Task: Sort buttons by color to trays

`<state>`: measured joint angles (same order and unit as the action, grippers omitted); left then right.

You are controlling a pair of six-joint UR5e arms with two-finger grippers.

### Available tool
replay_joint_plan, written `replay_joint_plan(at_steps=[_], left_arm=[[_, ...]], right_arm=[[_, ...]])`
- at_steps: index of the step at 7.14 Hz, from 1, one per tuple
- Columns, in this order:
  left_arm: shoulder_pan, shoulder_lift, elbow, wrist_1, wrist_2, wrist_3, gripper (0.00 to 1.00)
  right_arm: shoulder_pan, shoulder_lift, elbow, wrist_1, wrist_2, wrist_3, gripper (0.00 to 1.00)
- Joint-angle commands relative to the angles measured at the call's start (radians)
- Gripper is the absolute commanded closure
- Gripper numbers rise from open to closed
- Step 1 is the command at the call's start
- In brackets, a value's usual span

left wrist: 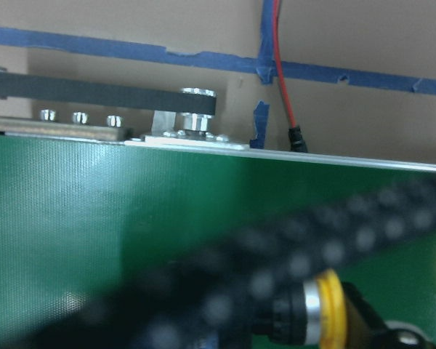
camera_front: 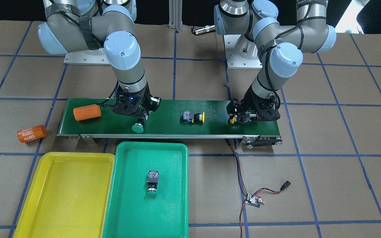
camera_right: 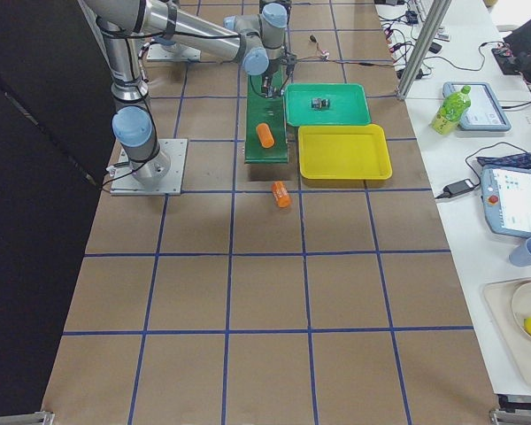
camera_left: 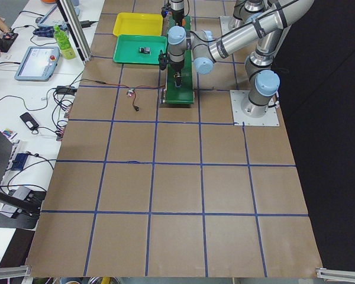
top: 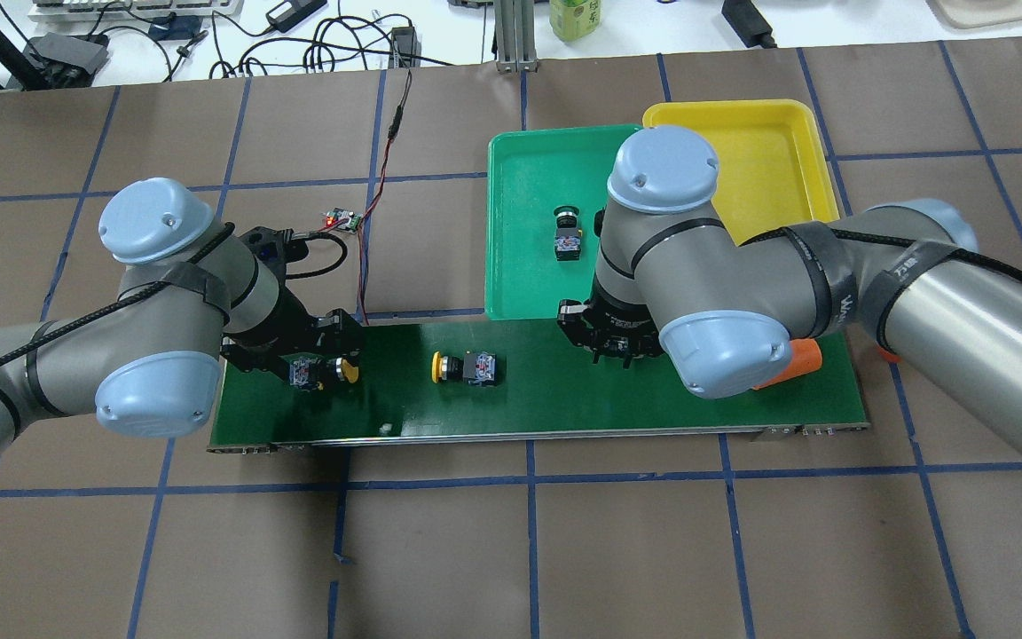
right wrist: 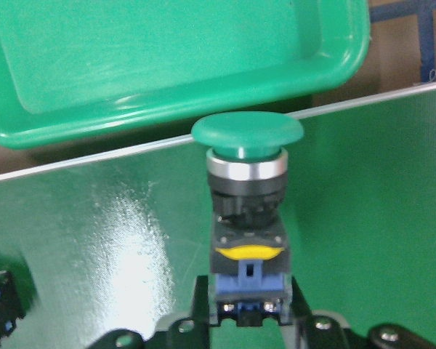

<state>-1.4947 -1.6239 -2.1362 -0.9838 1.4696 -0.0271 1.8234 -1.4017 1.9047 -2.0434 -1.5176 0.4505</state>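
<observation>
A dark green belt (camera_front: 170, 124) crosses the table, with a yellow tray (camera_front: 74, 154) and a green tray (camera_front: 150, 144) side by side just off its far long edge from the robot. At the belt's end nearer the trays, the right gripper (camera_front: 140, 118) clamps a green button (camera_front: 138, 127) by its block. At the opposite end, the left gripper (camera_front: 238, 117) straddles a yellow button (camera_front: 232, 120); whether its fingers squeeze cannot be told. A second yellow button (camera_front: 193, 117) lies mid-belt, and a second green button (camera_front: 152, 181) lies in the green tray.
</observation>
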Motion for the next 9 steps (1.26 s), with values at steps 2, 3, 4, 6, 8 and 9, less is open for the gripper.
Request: replay_joint_plan(at_steps=[2, 3, 4, 6, 8, 9], left_arm=[[-0.007, 0.064, 0.237, -0.315, 0.008, 0.003, 0.0], [-0.003, 0.071, 0.389, -0.486, 0.012, 0.013, 0.0], [-0.001, 0.094, 0.485, -0.63, 0.056, 0.025, 0.0], [-0.004, 0.125, 0.528, -0.659, 0.129, 0.05, 0.0], [-0.027, 0.115, 0.533, -0.655, 0.086, 0.045, 0.0], [-0.026, 0.128, 0.524, -0.656, 0.089, 0.052, 0.0]], right_arm=[[-0.084, 0.166, -0.264, -0.017, -0.015, -0.009, 1.0], [-0.084, 0.276, -0.354, -0.043, -0.004, -0.016, 1.0], [-0.079, 0.347, -0.384, -0.084, -0.001, -0.006, 1.0], [-0.084, 0.417, -0.386, -0.152, 0.0, -0.015, 0.52], [-0.095, 0.411, -0.383, -0.15, -0.059, 0.002, 0.0], [-0.099, 0.374, -0.383, -0.141, -0.067, 0.0, 0.0]])
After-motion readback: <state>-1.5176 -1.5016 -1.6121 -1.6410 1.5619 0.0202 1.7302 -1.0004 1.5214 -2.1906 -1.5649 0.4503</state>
